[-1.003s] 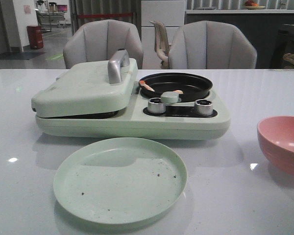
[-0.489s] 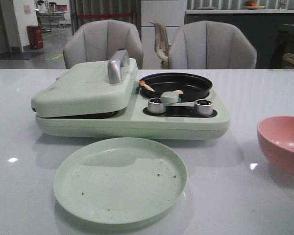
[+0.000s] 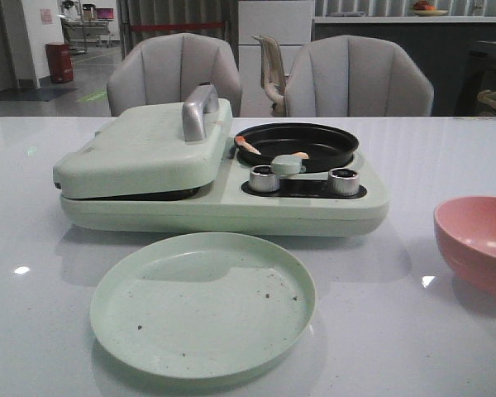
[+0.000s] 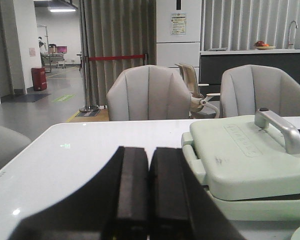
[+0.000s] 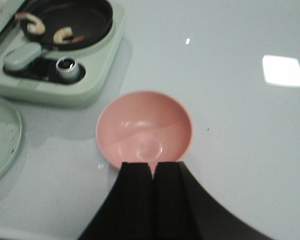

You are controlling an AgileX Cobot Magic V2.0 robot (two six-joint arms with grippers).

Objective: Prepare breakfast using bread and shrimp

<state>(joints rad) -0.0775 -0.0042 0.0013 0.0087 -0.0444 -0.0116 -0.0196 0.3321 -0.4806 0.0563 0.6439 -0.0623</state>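
Two shrimp point(image 3: 248, 145) lie in the black pan point(image 3: 298, 142) at upper centre; no bread shows, perhaps under the closed lid point(image 3: 145, 149). Left end effector point(image 4: 149, 195) and right end effector point(image 5: 152, 187) are both clenched, empty. Likely next: lift the lid by its handle point(image 3: 198, 110) squarely and slowly

No legible text or labels
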